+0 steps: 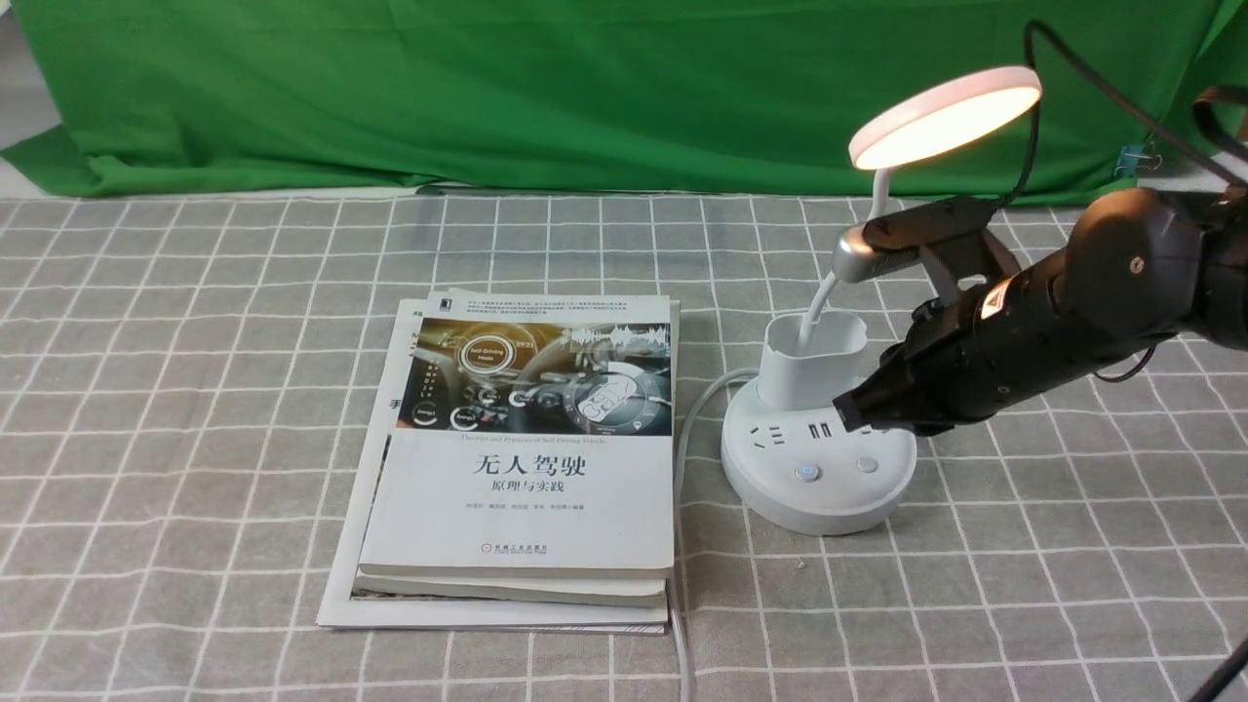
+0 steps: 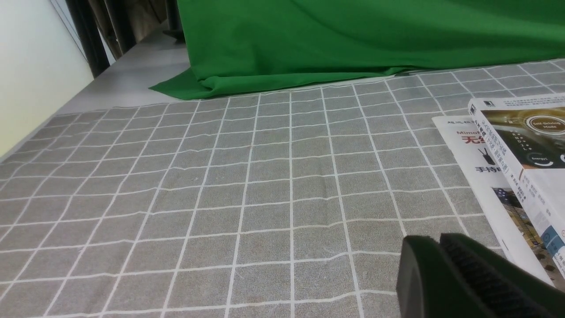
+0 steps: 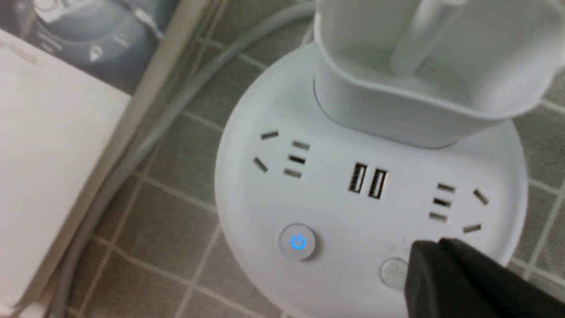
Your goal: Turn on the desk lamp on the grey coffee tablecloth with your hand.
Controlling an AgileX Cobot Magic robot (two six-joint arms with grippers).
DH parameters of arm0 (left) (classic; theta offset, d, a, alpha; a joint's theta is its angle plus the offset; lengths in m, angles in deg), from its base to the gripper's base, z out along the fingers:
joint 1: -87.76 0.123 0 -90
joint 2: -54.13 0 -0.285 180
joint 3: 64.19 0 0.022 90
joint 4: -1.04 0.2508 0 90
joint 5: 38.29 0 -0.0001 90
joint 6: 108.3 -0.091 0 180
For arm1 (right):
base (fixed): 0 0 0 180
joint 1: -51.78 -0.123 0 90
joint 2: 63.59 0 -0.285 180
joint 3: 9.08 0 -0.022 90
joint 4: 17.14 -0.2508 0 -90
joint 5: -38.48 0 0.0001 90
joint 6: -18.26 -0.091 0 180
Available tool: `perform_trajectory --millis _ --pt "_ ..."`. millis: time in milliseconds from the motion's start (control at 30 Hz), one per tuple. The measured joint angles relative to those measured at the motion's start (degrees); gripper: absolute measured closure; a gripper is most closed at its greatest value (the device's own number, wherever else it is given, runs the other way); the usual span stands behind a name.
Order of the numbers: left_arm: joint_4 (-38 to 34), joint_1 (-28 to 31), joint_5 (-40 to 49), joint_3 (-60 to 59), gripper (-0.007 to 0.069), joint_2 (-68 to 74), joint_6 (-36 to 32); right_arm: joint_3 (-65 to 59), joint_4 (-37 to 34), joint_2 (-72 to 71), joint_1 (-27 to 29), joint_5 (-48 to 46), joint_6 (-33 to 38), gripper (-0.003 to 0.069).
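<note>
Now, step: the right gripper (image 1: 846, 411) is hovering at the base (image 1: 817, 502) of the desk lamp (image 1: 780, 444), its tip lying over the plain grey button (image 3: 393, 270). Whether it is touching, I cannot tell. The head (image 1: 944, 117) is glowing, so I am judging the switching-on as done.
Right gripper: its fingers are pressing together, holding nothing.
Left gripper (image 2: 435, 269): it is hanging low over bare cloth, left of the books (image 1: 526, 458), fingers closed together and empty.
Next move: it is probably calling for a lift off the base and a retreat to the right, keeping clear of the cup holder (image 1: 814, 361) and neck (image 1: 877, 195).
Lamp's place: it is standing on the tablecloth (image 1: 195, 390), right of centre, just right of the books, with its cord (image 1: 692, 419) running between them toward the near edge.
Lamp's long axis: it is running upright, the neck rising from the cup holder and curving up and right.
Lamp's facing: the head is tilting, its lit face pointing down and toward the near right. The 2 buttons, one being the blue-lit power button (image 1: 805, 473), are facing the near side.
</note>
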State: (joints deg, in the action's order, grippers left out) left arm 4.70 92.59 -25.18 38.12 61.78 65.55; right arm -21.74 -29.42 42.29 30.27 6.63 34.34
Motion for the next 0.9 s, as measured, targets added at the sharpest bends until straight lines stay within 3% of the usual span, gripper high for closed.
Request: perform_trajectory --millis 200,667,900 --pt "0.0 0.0 0.0 0.0 0.0606 0.0 0.0 -4.6 0.0 -6.85 0.0 -3.89 -0.66 0.0625" --pt "0.0 0.0 0.0 0.0 0.0606 0.0 0.01 -32.13 -0.05 -40.37 0.0 0.7 -5.73 0.0622" --pt "0.0 0.0 0.0 0.0 0.0606 0.0 0.01 -37.55 -0.05 -49.3 0.0 0.34 -7.82 0.061"
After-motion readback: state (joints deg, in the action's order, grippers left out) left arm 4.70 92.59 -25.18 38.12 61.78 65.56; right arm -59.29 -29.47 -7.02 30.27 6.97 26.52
